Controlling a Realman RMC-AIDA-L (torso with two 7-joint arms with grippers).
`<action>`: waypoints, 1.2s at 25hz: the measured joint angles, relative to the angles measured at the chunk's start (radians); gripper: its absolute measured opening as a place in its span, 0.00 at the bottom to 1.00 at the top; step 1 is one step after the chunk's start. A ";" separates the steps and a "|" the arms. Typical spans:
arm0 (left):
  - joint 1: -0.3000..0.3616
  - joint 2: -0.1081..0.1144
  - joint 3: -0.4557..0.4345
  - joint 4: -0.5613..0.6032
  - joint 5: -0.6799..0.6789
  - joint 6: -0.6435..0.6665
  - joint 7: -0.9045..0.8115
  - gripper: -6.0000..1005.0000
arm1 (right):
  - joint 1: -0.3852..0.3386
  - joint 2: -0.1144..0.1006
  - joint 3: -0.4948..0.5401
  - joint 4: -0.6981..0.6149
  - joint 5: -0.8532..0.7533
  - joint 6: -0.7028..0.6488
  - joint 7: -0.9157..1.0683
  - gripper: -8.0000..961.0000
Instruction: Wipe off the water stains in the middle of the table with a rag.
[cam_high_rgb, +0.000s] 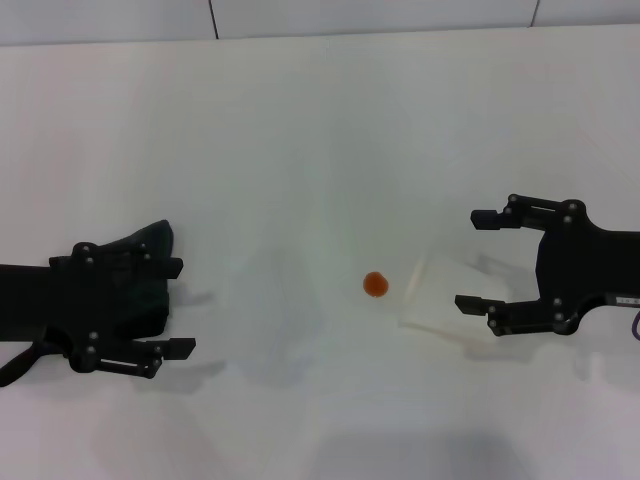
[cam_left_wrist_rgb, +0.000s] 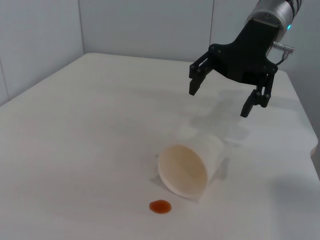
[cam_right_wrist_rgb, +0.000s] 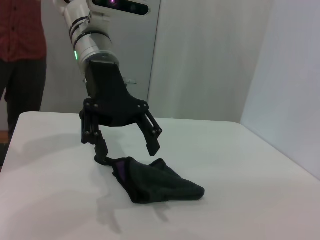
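White table; stain seemingly apart from cup.

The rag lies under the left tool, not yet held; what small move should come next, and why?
Probably lower the left tool a little and close it on the rag. Its fingers are open above the cloth, which lies loose on the table, and the water stains are unwiped. The right tool hangs open over the tipped cup.

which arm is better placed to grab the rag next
Left. The open left pincer hangs right over the soft dark green-black rag; the open right pincer is across the white table by the translucent cup.
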 joint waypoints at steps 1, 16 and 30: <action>0.000 0.000 0.000 0.000 0.000 0.000 0.000 0.87 | 0.000 0.000 -0.001 0.000 0.000 0.000 0.000 0.89; 0.001 0.004 0.006 -0.005 0.005 0.000 -0.011 0.87 | 0.002 0.000 -0.006 0.010 0.000 0.007 0.000 0.88; 0.002 0.008 0.003 0.001 0.019 0.009 -0.012 0.87 | 0.003 0.001 0.000 0.008 0.004 0.008 0.053 0.88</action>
